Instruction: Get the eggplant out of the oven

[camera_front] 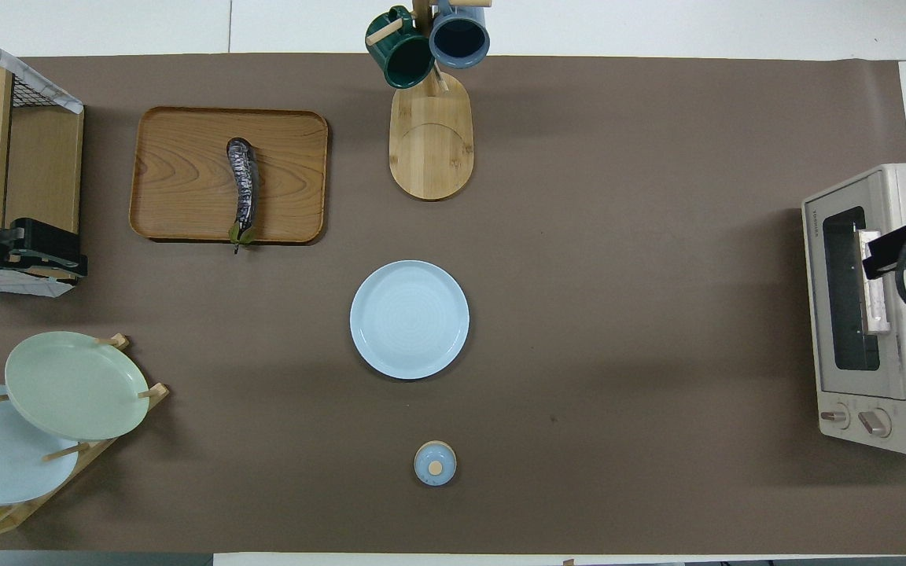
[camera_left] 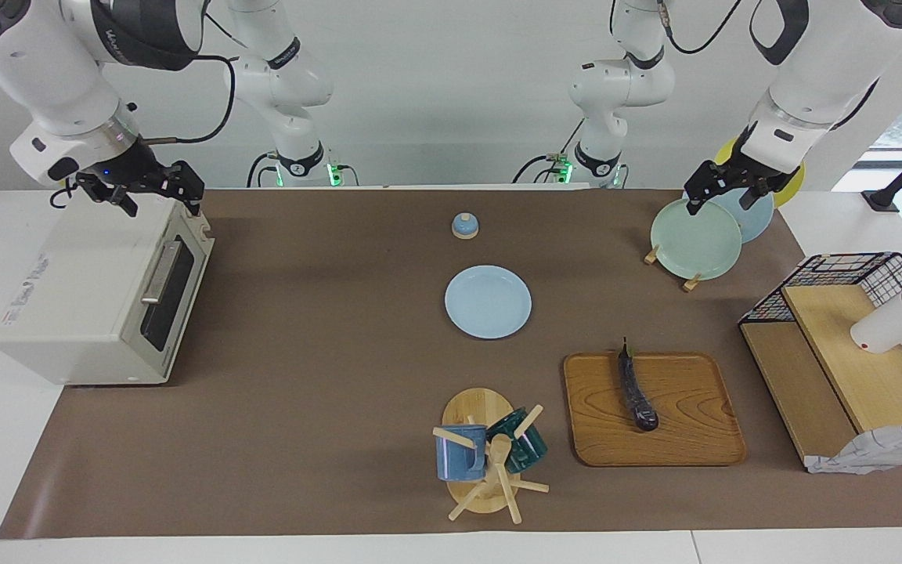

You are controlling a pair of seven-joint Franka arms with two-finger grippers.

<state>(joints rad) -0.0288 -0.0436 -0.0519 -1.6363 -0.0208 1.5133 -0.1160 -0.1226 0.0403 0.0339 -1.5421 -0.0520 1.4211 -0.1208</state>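
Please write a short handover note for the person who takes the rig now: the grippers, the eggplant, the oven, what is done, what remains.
Left gripper: open, empty, raised over the plate rack.
Right gripper: open, empty, raised over the oven.
Eggplant: lying on the wooden tray, toward the left arm's end of the table.
Oven door: shut.
Done: eggplant is out of the oven.
Left: nothing visible.

A light blue plate (camera_left: 488, 301) lies mid-table, between a small lid (camera_left: 464, 225) and a mug tree (camera_left: 490, 458)
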